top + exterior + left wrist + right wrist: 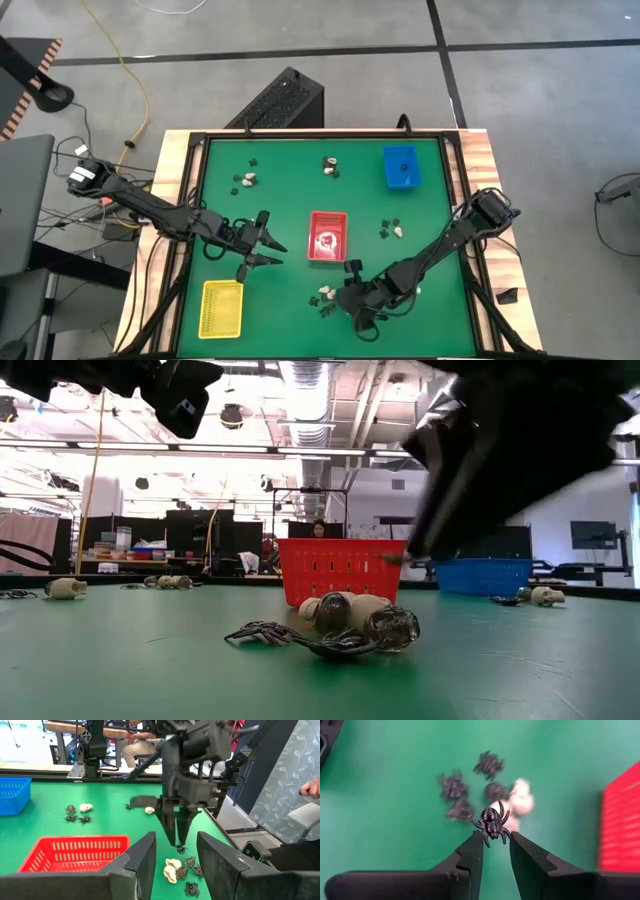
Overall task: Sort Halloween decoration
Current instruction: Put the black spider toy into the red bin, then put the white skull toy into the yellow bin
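A small black spider [492,823], one piece of the Halloween decoration, hangs above a heap of black spiders and cream lumps [485,795] on the green table, with my right gripper [495,837] shut on it. In the high view that heap [325,297] lies near the front edge, just in front of the red tray [327,236], with my right gripper [350,275] over it. My left gripper [275,252] hovers open and empty to the left of the red tray, pointing level toward the right gripper [176,827]. My right gripper pinches the black spider's body [491,831] between its two fingertips [476,845], only at their free ends. The fingers slant down from the table's right side. The spider is lifted clear of the heap and the table, its legs spread out around the fingertips.
A yellow tray [222,306] stands at the front left and a blue tray [402,167] at the back right. Other small groups of pieces lie at the back left [247,181], back middle [330,167] and right of the red tray [392,229]. A person sits beyond the table.
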You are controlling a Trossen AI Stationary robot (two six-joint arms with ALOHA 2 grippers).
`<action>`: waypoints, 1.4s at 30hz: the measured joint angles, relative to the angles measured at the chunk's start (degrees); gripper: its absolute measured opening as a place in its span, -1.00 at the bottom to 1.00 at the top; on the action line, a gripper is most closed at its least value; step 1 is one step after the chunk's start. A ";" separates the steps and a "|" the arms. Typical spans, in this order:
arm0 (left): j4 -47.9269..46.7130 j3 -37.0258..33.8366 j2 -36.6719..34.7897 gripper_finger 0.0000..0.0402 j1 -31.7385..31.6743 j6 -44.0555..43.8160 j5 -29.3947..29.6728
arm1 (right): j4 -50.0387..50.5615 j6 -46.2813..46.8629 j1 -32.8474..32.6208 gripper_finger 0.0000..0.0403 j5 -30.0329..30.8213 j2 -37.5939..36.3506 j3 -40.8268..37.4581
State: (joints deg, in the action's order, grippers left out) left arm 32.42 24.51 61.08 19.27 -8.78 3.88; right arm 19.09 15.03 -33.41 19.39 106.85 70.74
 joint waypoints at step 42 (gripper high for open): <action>-19.09 -0.93 -0.02 -0.35 -0.01 -1.27 9.69 | 24.01 -19.89 24.59 0.05 -2.93 -16.34 2.89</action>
State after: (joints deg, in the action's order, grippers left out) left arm 13.32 23.59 61.06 19.25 -10.05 13.57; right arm 43.10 -4.86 -8.83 16.46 90.50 73.64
